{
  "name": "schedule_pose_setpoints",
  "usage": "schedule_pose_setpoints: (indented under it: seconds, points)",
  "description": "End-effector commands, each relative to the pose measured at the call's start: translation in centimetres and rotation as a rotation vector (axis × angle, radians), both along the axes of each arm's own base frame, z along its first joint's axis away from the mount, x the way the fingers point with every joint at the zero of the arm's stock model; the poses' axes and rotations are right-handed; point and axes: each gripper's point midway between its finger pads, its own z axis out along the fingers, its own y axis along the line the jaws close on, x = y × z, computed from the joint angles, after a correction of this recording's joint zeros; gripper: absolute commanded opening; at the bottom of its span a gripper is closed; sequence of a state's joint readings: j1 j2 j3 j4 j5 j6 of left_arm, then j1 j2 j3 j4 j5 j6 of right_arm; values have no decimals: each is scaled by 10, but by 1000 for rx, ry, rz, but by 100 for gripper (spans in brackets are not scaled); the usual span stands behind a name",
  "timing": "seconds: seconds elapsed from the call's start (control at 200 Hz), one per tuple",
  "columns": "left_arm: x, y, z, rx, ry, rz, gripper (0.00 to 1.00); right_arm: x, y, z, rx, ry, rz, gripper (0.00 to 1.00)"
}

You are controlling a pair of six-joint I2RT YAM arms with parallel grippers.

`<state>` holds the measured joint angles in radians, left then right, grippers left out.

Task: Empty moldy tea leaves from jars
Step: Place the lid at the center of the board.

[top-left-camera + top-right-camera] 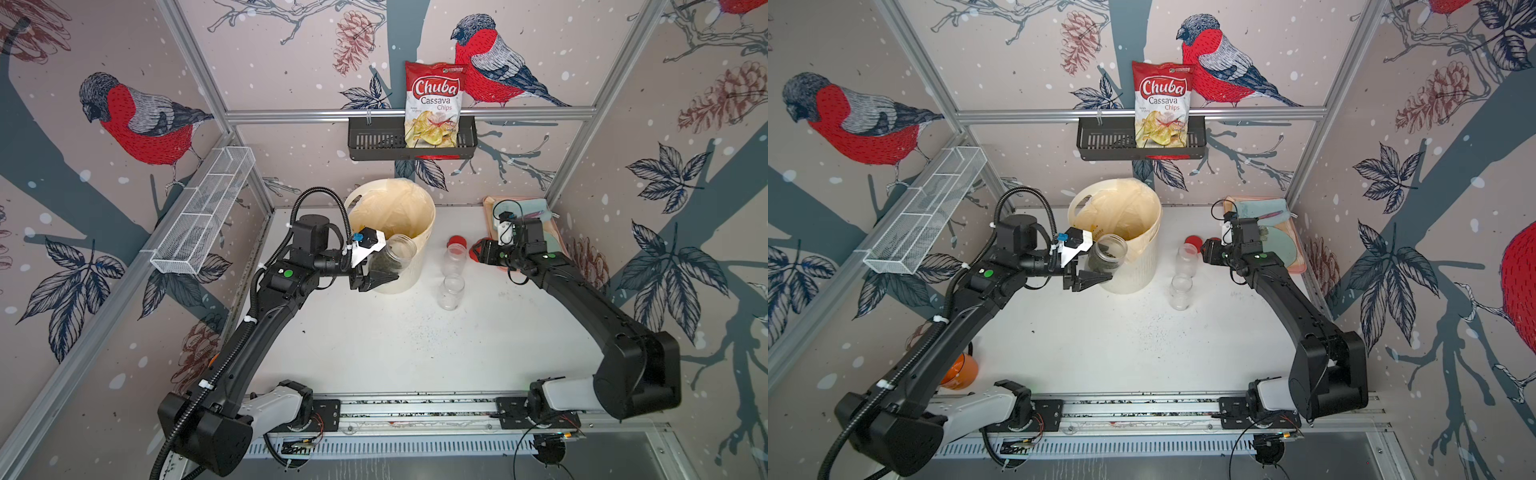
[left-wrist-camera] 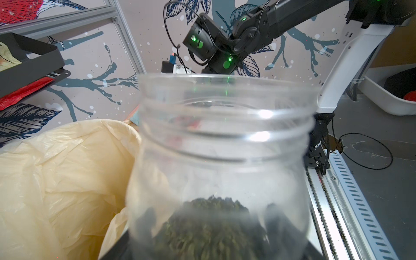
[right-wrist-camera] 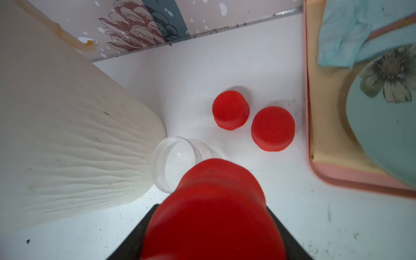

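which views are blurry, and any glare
Left wrist view: the held jar is soft, with white glare spots on its neck. Right wrist view: the gripped red lid is out of focus; a loose lid beyond is sharper. Both top views: sharp.

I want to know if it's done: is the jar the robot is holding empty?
No, a heap of dark green tea leaves sits at the bottom of the jar.

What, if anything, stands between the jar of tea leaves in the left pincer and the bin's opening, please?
Nothing visible: the jar is lidless, held by the left pincer beside the bin, whose lined mouth is open.
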<state>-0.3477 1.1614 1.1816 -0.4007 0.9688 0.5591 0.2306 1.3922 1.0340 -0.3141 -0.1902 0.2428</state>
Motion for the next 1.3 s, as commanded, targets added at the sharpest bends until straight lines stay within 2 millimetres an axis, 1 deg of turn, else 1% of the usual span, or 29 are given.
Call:
schedule_pose_setpoints:
  seconds: [0.0,0.12,0.23,0.36,0.43,0.66,0.87,1.096,1.196,1.296]
  points:
    - [-2,-1,6,-11,-50,-19,62,1,-4,-17,14,25,-55,56]
    - [-3,0,6,-12,-54,-19,62,-7,-8,-48,13,92,-85,56]
    - [-3,0,6,-13,-54,-22,62,-14,-6,-75,36,155,-100,56]
    - [-4,0,6,-12,-58,-21,62,-16,-8,-100,40,201,-126,57]
    - [-5,0,5,-11,-56,-21,62,-15,-9,-108,39,221,-132,57]
    - [-6,1,6,-13,-63,-19,62,-7,-17,-125,35,253,-158,58]
    - [-5,1,5,-8,-62,-12,63,-2,-20,-135,14,276,-169,61]
    - [-6,2,6,-7,-67,-8,63,1,-23,-144,-7,299,-177,67]
    - [-6,2,6,-6,-68,-6,63,0,-25,-148,-12,308,-183,73]
    - [-6,2,6,-6,-69,-5,63,0,-23,-150,-7,316,-179,74]
